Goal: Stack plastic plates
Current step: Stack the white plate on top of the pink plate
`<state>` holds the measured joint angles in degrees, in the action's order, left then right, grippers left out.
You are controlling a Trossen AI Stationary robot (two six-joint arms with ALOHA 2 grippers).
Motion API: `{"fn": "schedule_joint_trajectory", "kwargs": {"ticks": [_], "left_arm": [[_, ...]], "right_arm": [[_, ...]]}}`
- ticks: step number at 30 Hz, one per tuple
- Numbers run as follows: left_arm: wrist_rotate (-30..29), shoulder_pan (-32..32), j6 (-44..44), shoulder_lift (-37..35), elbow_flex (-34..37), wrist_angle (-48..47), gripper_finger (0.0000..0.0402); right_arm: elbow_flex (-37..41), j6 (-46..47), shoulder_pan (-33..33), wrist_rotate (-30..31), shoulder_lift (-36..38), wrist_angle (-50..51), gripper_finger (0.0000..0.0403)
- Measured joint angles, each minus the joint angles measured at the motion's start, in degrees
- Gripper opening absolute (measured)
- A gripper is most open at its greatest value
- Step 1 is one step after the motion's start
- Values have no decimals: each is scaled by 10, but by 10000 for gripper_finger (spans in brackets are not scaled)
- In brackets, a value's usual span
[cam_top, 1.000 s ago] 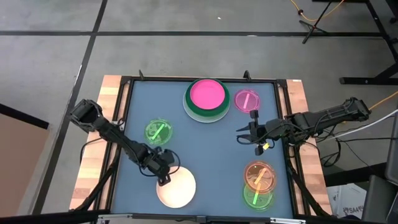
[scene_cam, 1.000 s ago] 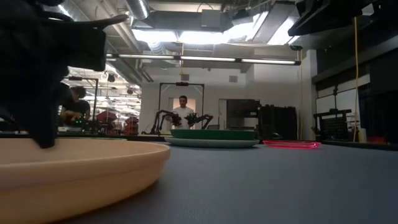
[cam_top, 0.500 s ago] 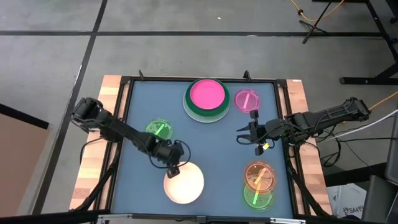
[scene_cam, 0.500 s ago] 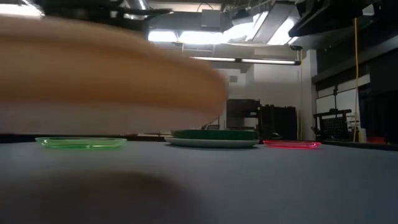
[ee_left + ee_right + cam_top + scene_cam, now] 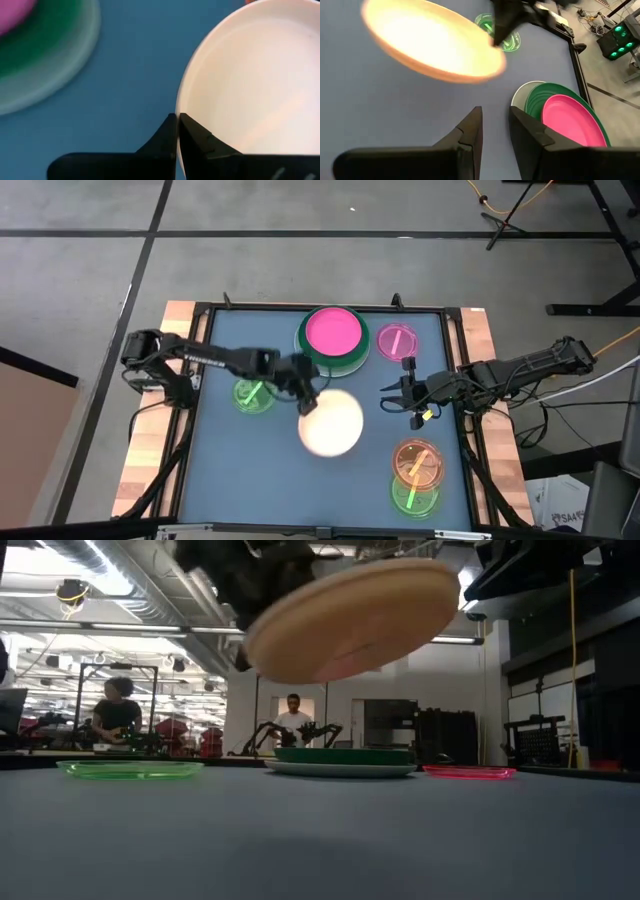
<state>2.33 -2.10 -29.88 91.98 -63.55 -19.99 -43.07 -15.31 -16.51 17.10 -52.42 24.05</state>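
Your left gripper (image 5: 304,402) is pinched tight on the rim of the cream plate (image 5: 331,423), and the plate is airborne near the middle of the table (image 5: 220,470), tilted, as the low view shows it well clear of the surface. In the left wrist view the two fingers (image 5: 177,131) close on the plate's edge with the plate running away from them, so you are carrying it by one edge only; that is probably why it droops.

Ahead of it, at the table's far edge, sits the stack it seems bound for: the hot pink plate (image 5: 333,331) on the dark green plate (image 5: 322,359), on a pale plate (image 5: 521,94) at the bottom. A small pink plate (image 5: 397,341) lies just beside that stack, toward the right edge. A small green plate (image 5: 253,393) lies under your left arm, and an orange plate (image 5: 417,463) overlaps another green plate (image 5: 414,498) near the near right corner.

Your right gripper (image 5: 395,395) waits by the right edge, fingers a narrow gap apart, holding nothing.
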Motion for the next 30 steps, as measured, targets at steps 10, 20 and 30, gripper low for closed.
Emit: {"fn": "schedule_joint_trajectory", "kwargs": {"ticks": [10, 20, 30], "left_arm": [[35, -182, 5, 0, -14, 1, 0], [32, -311, -27, 32, -15, 102, 0], [26, -361, -90, 121, -14, 193, 0]], "right_arm": [[0, 0, 0, 0, 0, 0, 85], [0, 0, 0, 3, 0, -2, 85], [0, 0, 0, 22, 0, 0, 85]]}}
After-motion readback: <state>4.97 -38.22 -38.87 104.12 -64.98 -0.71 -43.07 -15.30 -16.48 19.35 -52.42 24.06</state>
